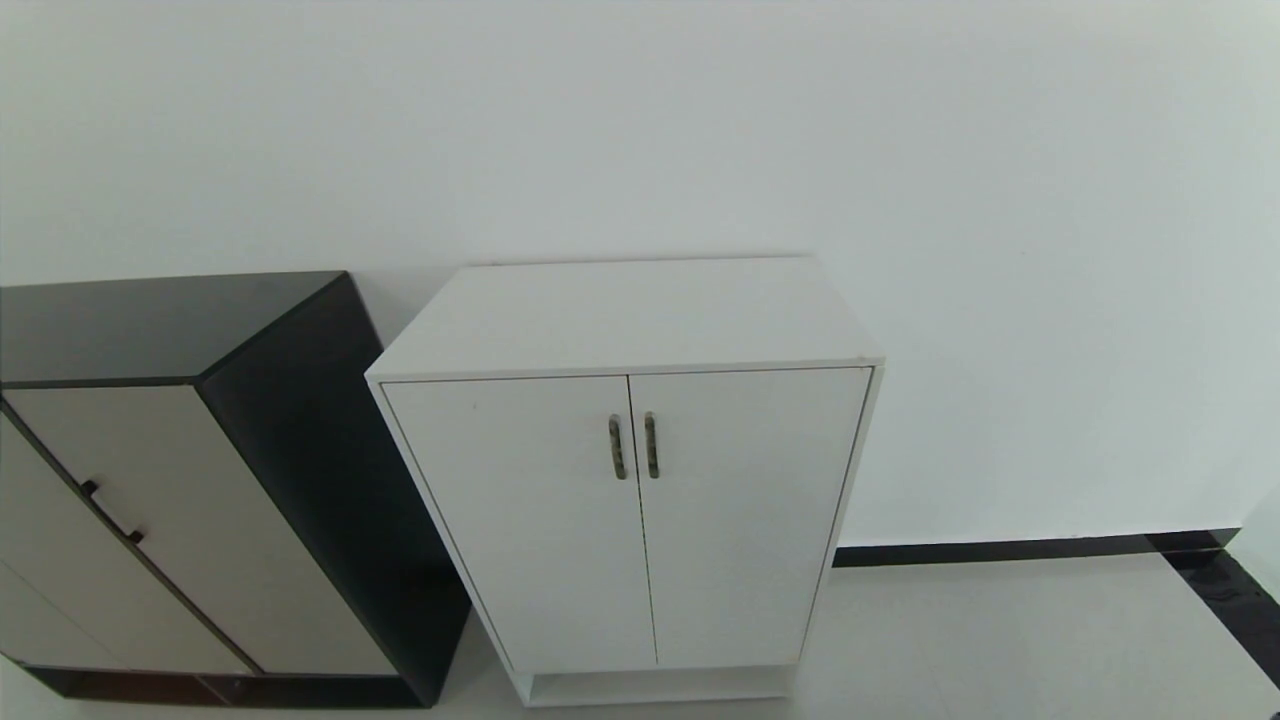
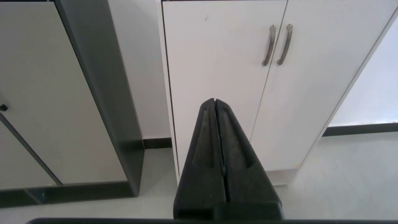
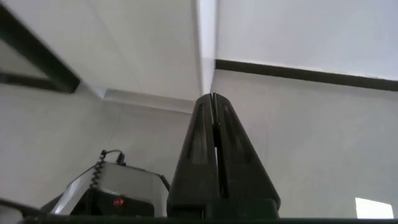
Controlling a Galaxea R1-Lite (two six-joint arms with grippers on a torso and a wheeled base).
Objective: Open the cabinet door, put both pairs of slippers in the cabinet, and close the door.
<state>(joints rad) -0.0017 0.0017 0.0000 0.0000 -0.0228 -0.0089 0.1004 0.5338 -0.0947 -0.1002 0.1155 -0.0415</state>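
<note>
A white two-door cabinet [image 1: 630,480] stands against the wall with both doors closed and two metal handles [image 1: 633,446] side by side at the centre. In the left wrist view the cabinet [image 2: 249,81] and its handles [image 2: 277,45] lie ahead of my left gripper [image 2: 214,102], which is shut with nothing in it and held well short of the doors. My right gripper [image 3: 213,96] is shut and empty, well above the floor, aimed at the cabinet's lower corner [image 3: 207,37].
A black cabinet [image 1: 180,480] with beige doors stands directly left of the white one. Pale floor [image 1: 1000,640] stretches to the right of the white cabinet, edged by a black skirting strip [image 1: 1000,550]. A grey device with a coiled cable [image 3: 112,186] sits beside my right gripper.
</note>
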